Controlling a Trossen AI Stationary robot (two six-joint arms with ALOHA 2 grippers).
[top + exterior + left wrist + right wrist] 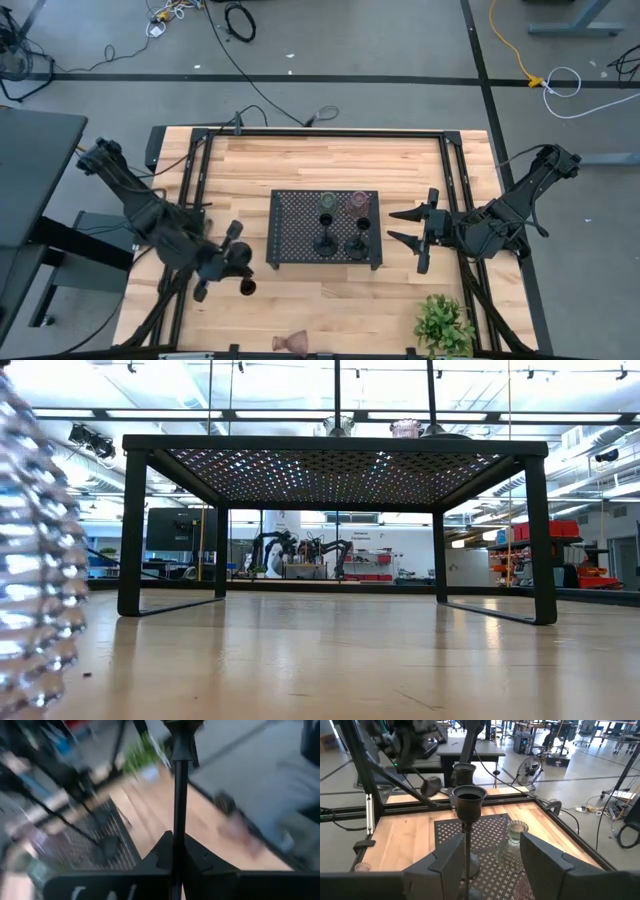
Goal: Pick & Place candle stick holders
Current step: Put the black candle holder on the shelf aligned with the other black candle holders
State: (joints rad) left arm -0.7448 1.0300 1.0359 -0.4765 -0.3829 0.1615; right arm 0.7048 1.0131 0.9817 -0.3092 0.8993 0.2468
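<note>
Left of the tray [285,200], I see my left gripper [238,262] clamped on a black holder [246,287] above the worktop [330,160]; right gripper [405,227] fingers apart beside the tray.

I am seeing the black tray [300,215] standing in the middle of the table [330,165]. Four holders are crowding its right half; its left half is lying bare. Wide bare wood is lying behind the tray. At the front edge, a plant [443,323] and a pinkish holder [291,341] lying on its side are in the way.
</note>
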